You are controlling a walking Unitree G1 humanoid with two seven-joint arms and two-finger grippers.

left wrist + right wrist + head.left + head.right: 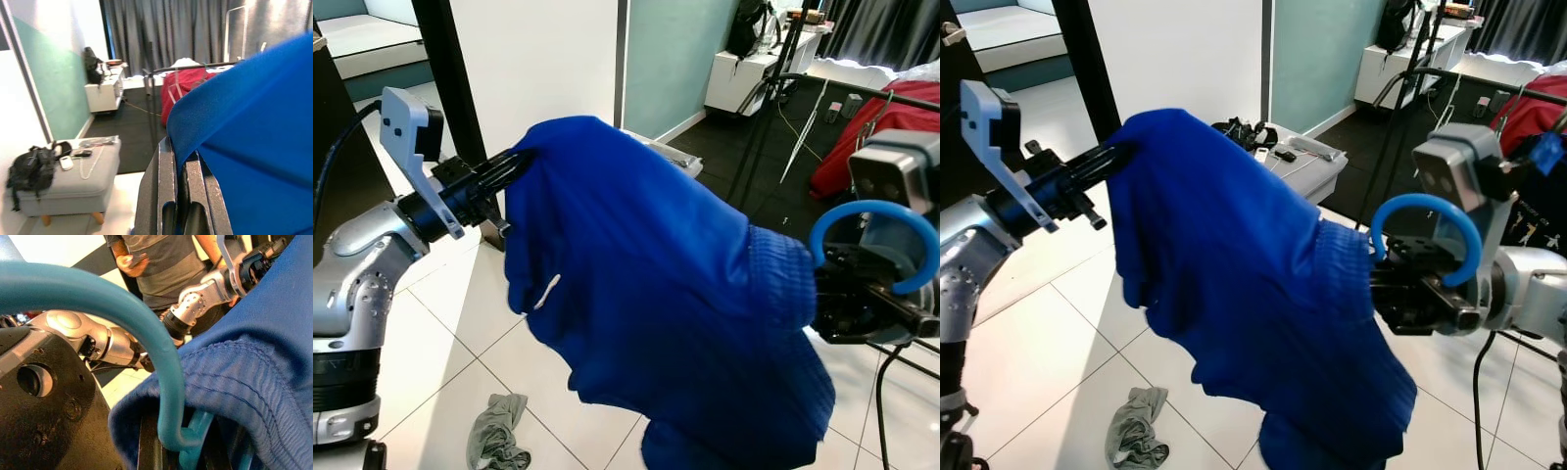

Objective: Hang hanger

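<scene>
A big blue garment (656, 294) is stretched between my two arms at chest height. My left gripper (514, 166) is shut on its upper left edge; the left wrist view shows the black fingers (166, 196) pinching blue cloth (254, 147). My right gripper (1381, 289) holds the other end, shut on a light blue hanger (1430, 220) whose hook curls up above the wrist. In the right wrist view the hanger's hook (146, 328) bends down into the ribbed waistband (234, 377), and the fingers are mostly hidden by cloth.
A black clothes rail (822, 83) with a red garment (871, 132) stands at the back right. A grey ottoman (1307, 166) with small items is behind the garment. A grey rag (497, 431) lies on the white tiles. A person (166, 264) stands to my left.
</scene>
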